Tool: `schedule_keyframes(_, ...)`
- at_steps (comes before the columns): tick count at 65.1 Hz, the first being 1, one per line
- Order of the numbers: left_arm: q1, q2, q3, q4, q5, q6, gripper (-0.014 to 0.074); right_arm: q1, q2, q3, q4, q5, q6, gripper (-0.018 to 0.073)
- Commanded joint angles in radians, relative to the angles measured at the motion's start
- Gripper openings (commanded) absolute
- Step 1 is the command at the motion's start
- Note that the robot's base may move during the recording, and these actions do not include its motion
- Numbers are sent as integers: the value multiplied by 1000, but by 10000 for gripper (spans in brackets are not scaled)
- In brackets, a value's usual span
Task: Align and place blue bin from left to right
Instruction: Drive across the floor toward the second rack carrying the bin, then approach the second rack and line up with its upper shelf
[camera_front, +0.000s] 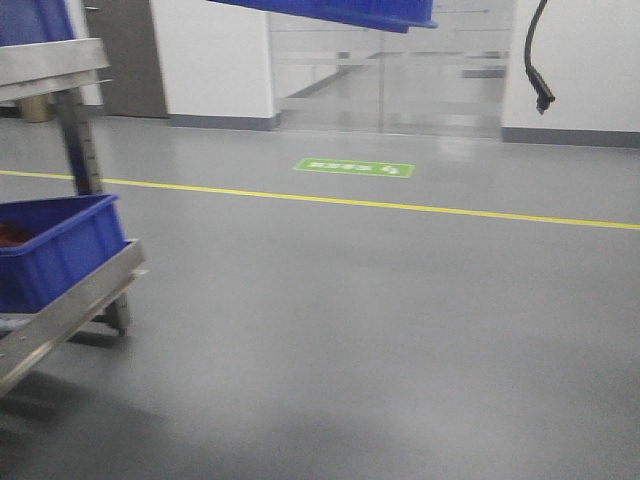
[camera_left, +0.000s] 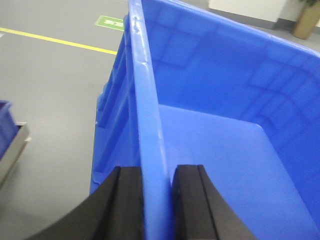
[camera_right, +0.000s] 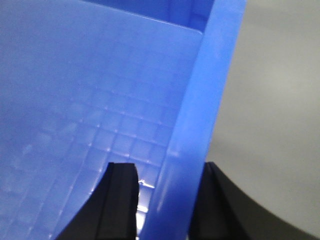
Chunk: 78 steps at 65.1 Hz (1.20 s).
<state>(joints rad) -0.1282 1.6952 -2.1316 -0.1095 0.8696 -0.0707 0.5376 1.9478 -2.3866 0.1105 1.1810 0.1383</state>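
Observation:
The blue bin (camera_front: 340, 10) hangs in the air, and the front view catches only its underside at the top edge. In the left wrist view, the bin (camera_left: 215, 100) shows its empty inside, and my left gripper (camera_left: 156, 172) is shut on its left rim, one black finger (camera_left: 125, 200) outside and one inside. In the right wrist view, my right gripper (camera_right: 170, 170) holds the right rim of the bin (camera_right: 75, 75); the inner finger (camera_right: 120, 200) stands against the gridded wall, and the outer one is outside over the grey floor.
A metal rack (camera_front: 75, 300) stands at the left with a darker blue tub (camera_front: 55, 245) on its lower shelf and another tub (camera_front: 30, 20) above. A yellow floor line (camera_front: 400, 205) and a green floor sign (camera_front: 354, 167) lie ahead. A black cable (camera_front: 535, 60) dangles top right.

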Motion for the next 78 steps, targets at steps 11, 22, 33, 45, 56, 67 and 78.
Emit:
schedule_keyframes(11, -16, -36, -27, -80, -102, 10, -111, 5, -13, -13, 26, -90, 18, -153)
schedule_keyframes(22, -16, -36, -27, -80, -102, 10, -111, 5, -13, -13, 26, -90, 18, -153)
schedule_keyframes(33, -16, -36, -27, -80, -102, 10, -111, 5, -13, -13, 26, -90, 18, -153)
schedule_keyframes(45, -16, -36, -27, -80, -102, 10, -111, 5, -13, -13, 26, -90, 18, -153)
schedule_keyframes(56, -16, -36, -27, -80, -102, 10, -111, 5, -13, -13, 26, -90, 18, -153)
schedule_keyframes(67, -16, -36, -27, -80, -102, 10, -111, 5, -13, -13, 26, -90, 18, -153)
schedule_keyframes(78, -16, -36, -27, -80, -102, 10, -111, 5, -13, -13, 26, -90, 18, -153)
